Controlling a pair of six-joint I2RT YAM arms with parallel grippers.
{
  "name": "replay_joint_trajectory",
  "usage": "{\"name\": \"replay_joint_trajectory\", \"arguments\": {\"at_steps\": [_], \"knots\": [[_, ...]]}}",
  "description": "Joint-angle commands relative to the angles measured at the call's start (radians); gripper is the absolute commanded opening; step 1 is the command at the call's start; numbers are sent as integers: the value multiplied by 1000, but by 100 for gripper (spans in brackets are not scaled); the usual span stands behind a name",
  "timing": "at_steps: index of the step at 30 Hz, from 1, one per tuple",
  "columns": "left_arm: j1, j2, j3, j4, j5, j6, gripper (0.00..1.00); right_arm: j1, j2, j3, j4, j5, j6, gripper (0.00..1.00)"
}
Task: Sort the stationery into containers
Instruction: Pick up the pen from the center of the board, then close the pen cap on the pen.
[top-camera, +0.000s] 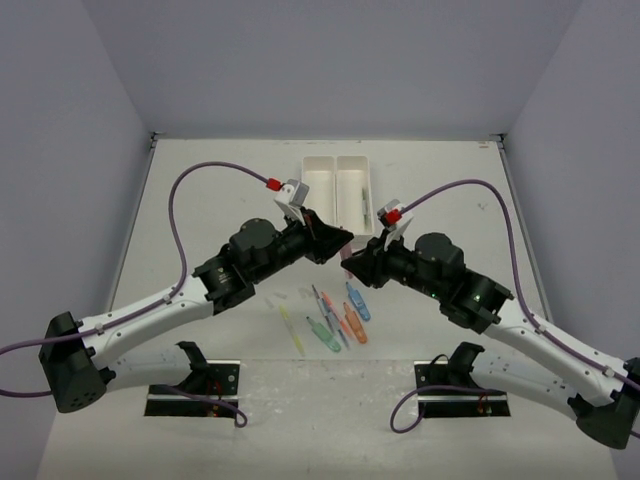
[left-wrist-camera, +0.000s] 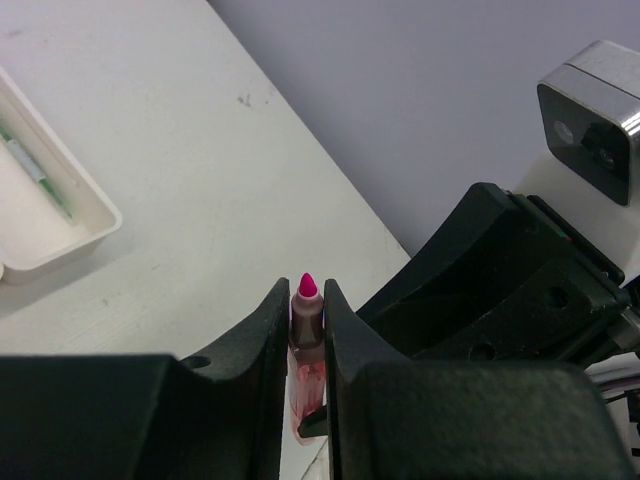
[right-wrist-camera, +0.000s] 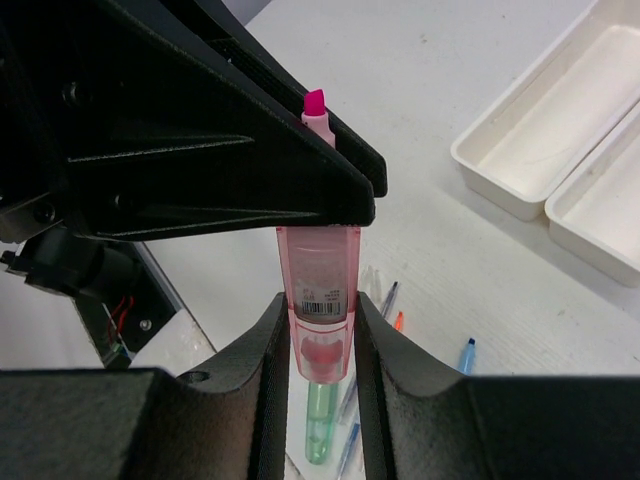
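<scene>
A pink highlighter (right-wrist-camera: 320, 280) with a bare pink tip (left-wrist-camera: 307, 285) hangs in the air between my two grippers, above the table. My left gripper (left-wrist-camera: 305, 292) is shut on its neck just below the tip. My right gripper (right-wrist-camera: 318, 308) is shut on the sides of its see-through body at the back end. In the top view the two grippers meet nose to nose, left (top-camera: 340, 242) and right (top-camera: 352, 264), and the highlighter shows between them. The white two-compartment tray (top-camera: 322, 170) lies just beyond them, with a thin pen (top-camera: 365, 206) in its right compartment.
Loose stationery lies on the table below the grippers: a yellow pen (top-camera: 291, 327), a green highlighter (top-camera: 322, 333), an orange piece (top-camera: 353, 323), a blue piece (top-camera: 358, 301) and thin pens. The tray also shows in the left wrist view (left-wrist-camera: 95, 225) and the right wrist view (right-wrist-camera: 500, 190).
</scene>
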Motion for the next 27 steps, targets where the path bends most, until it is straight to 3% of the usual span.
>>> {"name": "replay_joint_trajectory", "arguments": {"at_steps": [1,3,4,5,6,10,13,17,20,24,27], "knots": [[14,-82,31,143,-139,0,0,-1,12,-116,-45,-6,-19,0],[14,-81,39,153,-128,-11,0,-1,14,-129,-32,-7,-15,0],[14,-79,37,163,-115,-16,0,-2,13,-130,-30,6,-1,13],[14,-76,33,175,-100,-21,0,-2,9,-128,-28,21,16,32],[14,-75,27,184,-90,-25,0,-2,-7,-119,-33,32,27,65],[14,-72,13,171,-97,-12,0,-3,-88,-81,-72,58,80,77],[16,-65,17,163,-69,5,0,-21,-130,-39,-101,39,141,77],[15,-55,13,166,-27,14,0,-60,-135,-5,-104,-106,232,70],[15,-53,1,185,3,8,0,-98,-141,-8,-42,-228,285,68],[16,-47,-15,228,79,-25,0,-262,-118,-21,85,-528,365,66],[16,-43,-29,262,119,-44,0,-299,-102,-33,161,-609,418,60]]}}
